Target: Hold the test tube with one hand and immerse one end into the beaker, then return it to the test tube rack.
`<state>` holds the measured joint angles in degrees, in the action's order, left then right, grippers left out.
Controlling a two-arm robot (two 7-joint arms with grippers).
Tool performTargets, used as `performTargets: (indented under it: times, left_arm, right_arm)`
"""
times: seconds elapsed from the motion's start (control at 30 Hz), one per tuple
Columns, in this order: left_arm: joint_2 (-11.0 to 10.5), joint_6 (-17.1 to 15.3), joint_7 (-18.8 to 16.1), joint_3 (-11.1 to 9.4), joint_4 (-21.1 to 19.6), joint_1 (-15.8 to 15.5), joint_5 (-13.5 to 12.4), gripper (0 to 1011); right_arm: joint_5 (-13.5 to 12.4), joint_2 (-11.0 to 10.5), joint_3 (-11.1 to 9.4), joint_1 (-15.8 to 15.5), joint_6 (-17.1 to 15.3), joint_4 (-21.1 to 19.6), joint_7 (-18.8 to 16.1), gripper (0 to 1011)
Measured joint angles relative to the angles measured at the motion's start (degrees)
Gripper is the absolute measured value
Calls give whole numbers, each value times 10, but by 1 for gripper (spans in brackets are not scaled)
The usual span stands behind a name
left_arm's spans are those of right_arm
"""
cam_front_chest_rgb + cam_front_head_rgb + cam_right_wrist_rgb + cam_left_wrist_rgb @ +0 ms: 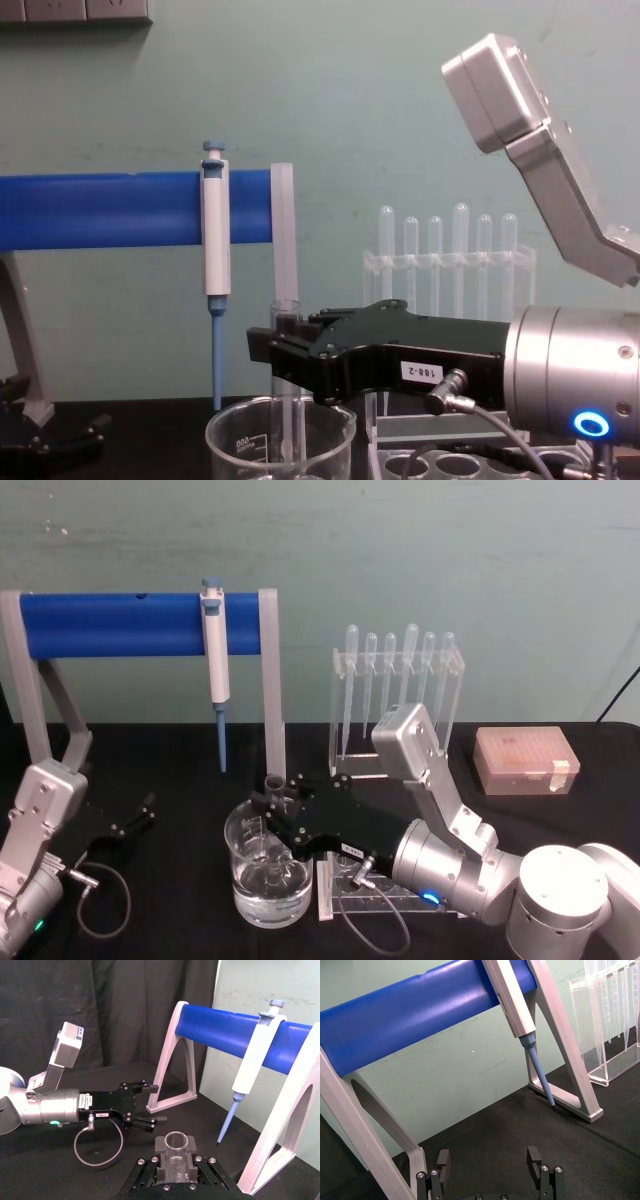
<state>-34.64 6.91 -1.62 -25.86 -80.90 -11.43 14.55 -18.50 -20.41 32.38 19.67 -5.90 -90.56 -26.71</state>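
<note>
**Right gripper clamping the tube upright in the beaker**

Head view: a white-and-blue pipettor (214,640) is hanging from a blue bar stand (120,625) behind the wide clear glass beaker (250,880) on the black tabletop (180,760). The black right gripper (272,805) is reaching leftward over the beaker.

Left wrist view: the left gripper (488,1152) is sitting low, its jaws released.

Chest view: the right jaws are clenching the clear glass test tube (285,308), and its lower part is dipping inside the beaker, beside the clear test tube rack (410,465).
</note>
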Motion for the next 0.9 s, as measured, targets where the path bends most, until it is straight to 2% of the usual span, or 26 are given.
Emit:
performTargets:
  times: [0.9]
  left_arm:
    - [0, 0, 0, 0, 0, 0, 0, 1000]
  right_arm:
    - [-1, -1, 1, 1, -1, 0, 1, 226]
